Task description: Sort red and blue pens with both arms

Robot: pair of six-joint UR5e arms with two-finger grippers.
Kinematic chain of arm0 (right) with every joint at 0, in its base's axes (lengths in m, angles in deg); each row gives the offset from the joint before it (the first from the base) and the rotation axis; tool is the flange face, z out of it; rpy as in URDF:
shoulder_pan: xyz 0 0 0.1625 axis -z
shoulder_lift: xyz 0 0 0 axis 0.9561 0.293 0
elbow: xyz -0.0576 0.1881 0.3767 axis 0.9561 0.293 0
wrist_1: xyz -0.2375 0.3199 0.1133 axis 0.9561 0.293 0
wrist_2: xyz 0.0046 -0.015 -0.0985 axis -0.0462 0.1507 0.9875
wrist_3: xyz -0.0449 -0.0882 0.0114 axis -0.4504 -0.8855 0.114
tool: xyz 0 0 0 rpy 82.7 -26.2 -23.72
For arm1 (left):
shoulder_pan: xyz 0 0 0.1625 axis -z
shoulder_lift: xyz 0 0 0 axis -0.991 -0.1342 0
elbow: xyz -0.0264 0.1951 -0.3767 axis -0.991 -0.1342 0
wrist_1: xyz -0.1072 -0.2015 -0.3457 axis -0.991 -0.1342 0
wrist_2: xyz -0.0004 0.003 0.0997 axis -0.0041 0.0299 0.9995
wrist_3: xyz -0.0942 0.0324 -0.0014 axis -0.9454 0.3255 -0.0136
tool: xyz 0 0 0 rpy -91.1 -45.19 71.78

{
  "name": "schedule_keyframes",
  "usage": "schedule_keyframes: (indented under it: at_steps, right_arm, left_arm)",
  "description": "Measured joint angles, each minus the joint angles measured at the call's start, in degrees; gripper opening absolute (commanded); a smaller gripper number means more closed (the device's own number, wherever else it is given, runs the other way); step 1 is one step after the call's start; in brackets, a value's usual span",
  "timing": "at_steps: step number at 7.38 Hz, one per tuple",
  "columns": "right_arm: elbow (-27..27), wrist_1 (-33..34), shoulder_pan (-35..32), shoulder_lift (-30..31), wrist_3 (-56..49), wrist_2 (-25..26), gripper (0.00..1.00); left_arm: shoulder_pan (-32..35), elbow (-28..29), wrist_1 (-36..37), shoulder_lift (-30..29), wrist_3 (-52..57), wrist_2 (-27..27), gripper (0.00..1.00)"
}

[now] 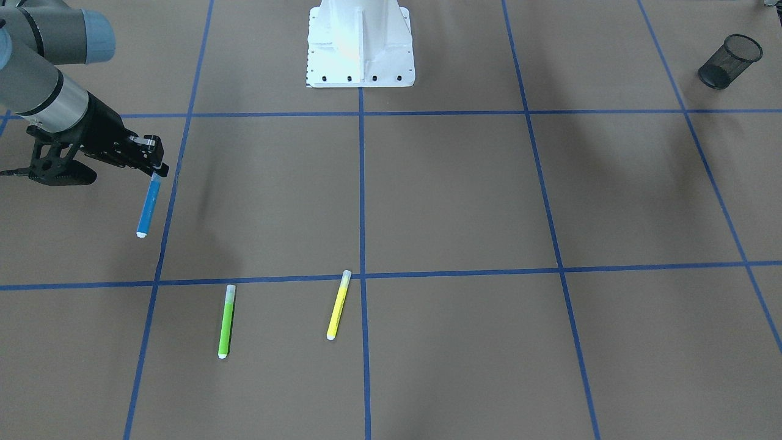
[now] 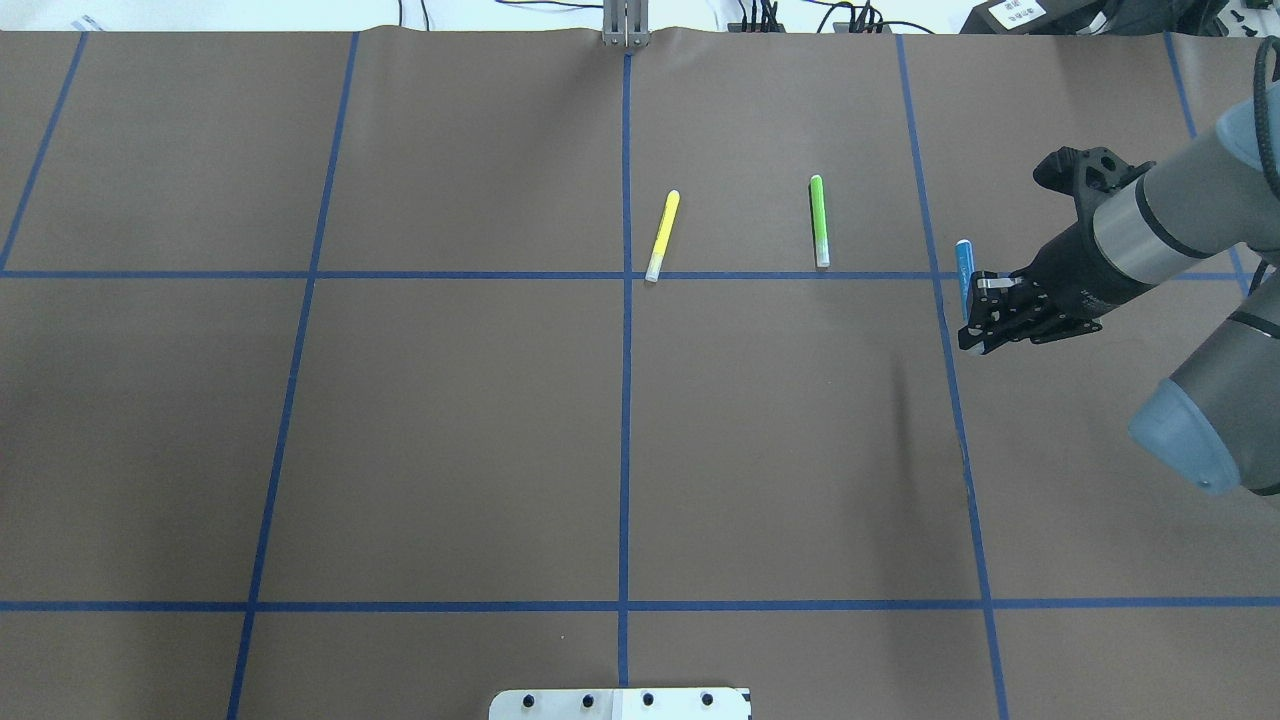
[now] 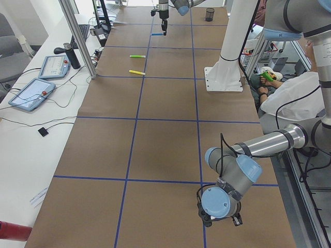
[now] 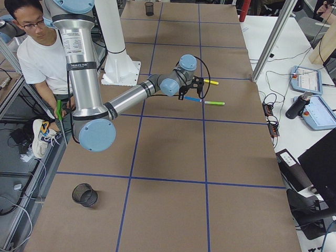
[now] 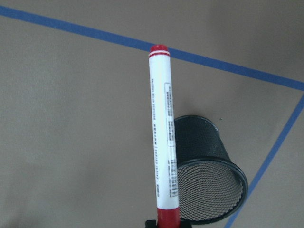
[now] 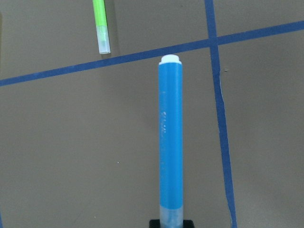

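Observation:
My right gripper point(image 1: 156, 166) point(image 2: 985, 312) is shut on the capped end of the blue pen point(image 1: 148, 208) point(image 2: 964, 268). It holds the pen above the table, white tip pointing away from the robot. In the right wrist view the blue pen point(image 6: 171, 142) stands out to the left of a blue tape crossing. The red pen point(image 5: 162, 137), a white barrel with red ends, juts out from my left gripper point(image 5: 167, 223), which is shut on its red end. It hangs in front of a black mesh cup point(image 5: 209, 178). The left arm point(image 3: 232, 175) is low and near the table's end.
A green marker point(image 1: 226, 321) point(image 2: 818, 220) and a yellow marker point(image 1: 338, 304) point(image 2: 662, 235) lie on the brown paper. The mesh cup point(image 1: 730, 61) stands near the left end, and another cup point(image 4: 84, 195) near the right end. A person point(image 4: 34, 58) is beside the robot's base point(image 1: 360, 49).

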State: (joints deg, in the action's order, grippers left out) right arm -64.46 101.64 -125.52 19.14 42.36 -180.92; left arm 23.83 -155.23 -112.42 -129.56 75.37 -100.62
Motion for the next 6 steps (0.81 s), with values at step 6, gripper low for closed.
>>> schedule_keyframes:
  at_steps: [6]
  right_arm:
    - [0.06, 0.11, -3.07, 5.15, -4.48, 0.59, 0.00]
  left_arm:
    - [1.42, -1.24, 21.15, 1.26, 8.98, 0.02, 0.00]
